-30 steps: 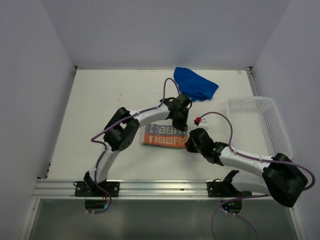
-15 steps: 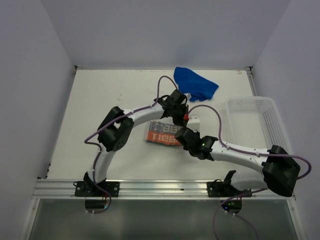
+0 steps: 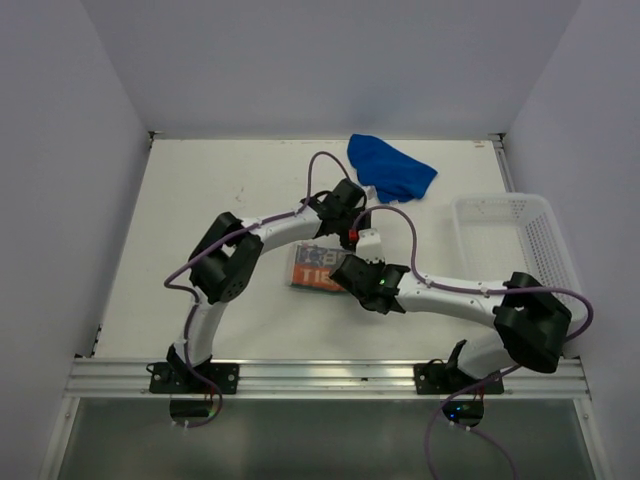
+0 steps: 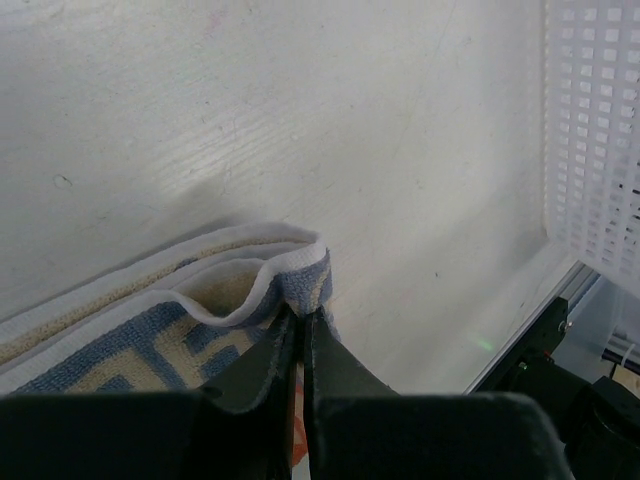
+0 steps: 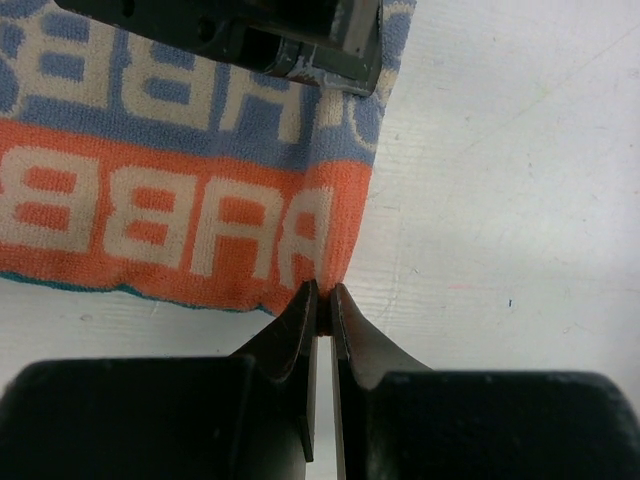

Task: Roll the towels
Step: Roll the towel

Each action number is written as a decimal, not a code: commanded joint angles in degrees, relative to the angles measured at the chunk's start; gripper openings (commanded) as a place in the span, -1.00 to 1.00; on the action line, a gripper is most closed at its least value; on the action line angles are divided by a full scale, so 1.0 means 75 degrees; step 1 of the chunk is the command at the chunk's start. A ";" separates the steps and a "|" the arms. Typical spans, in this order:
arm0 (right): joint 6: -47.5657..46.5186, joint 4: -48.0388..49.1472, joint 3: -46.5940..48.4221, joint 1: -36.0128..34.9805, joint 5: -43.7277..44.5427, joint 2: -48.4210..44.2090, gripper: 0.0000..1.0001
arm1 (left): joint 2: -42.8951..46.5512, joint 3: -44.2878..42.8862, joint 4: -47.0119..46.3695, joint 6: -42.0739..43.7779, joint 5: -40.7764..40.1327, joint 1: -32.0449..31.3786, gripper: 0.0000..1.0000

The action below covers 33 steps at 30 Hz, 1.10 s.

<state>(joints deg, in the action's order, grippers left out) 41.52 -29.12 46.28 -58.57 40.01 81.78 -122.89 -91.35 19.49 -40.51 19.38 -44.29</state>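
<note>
Top external view puts the patterned towel (image 3: 308, 272) near the middle of the worktop (image 3: 200, 200), its long axis running left to right, with both arms converging on its right-hand short end. The left gripper (image 4: 303, 325) is at the far corner of that end, its jaws closed on the white-hemmed, grey-blue edge, which humps up slightly where it is pinched. The cloth looks to lie in at least two layers there. The right gripper (image 5: 320, 295) is at the near corner, its jaws nipped shut on the tip of the orange band, just beside the block lettering. So the towel stretches away to the left of both sets of jaws, and each arm has the corner on its own side of the cloth. A roll would most likely run along the long axis, from this gripped end toward the free left end. It depends on the two corners travelling level, so that the roll does not skew. The worktop is a pale, matt, flat surface with bare space beyond the towel's left end. The white mesh basket (image 3: 505, 205) stands well apart to the right. The blue towel (image 3: 390, 170) lies crumpled at the far edge, behind the left arm and not touching either gripper.
</note>
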 commanded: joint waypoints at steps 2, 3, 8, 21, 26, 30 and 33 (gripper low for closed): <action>-0.0191 -0.0710 0.0520 -0.0324 0.0067 0.0543 -1.00 | 0.0448 0.0051 -0.1063 0.0468 -0.0416 0.0445 -1.00; -0.0227 -0.0792 0.0590 -0.0347 0.0114 0.0650 -1.00 | 0.0448 0.0063 -0.1075 0.0491 -0.0404 0.0456 -1.00; -0.0402 -0.1284 0.1106 -0.0558 0.0466 0.1318 -1.00 | 0.0483 0.0168 -0.1040 0.0690 -0.0357 0.0527 -1.00; -0.0766 -0.1776 0.1961 -0.0839 0.0771 0.2513 -1.00 | 0.0823 0.0883 -0.1273 0.0984 -0.0345 0.0726 -1.00; -0.0871 -0.1835 0.2219 -0.1027 0.0853 0.2935 -1.00 | 0.0975 0.1188 -0.1391 0.1066 -0.0310 0.0843 -1.00; -0.1105 -0.1731 0.2313 -0.1191 0.0876 0.3169 -1.00 | 0.1115 0.1550 -0.1496 0.1101 -0.0368 0.0937 -1.00; -0.1188 -0.1613 0.2372 -0.1250 0.0818 0.3369 -1.00 | 0.1209 0.1785 -0.1613 0.1089 -0.0439 0.0972 -1.00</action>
<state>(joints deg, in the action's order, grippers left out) 36.86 -37.50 62.70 -65.80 48.60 104.47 -117.73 -79.05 14.74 -34.83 21.34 -38.39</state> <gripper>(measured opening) 0.087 0.056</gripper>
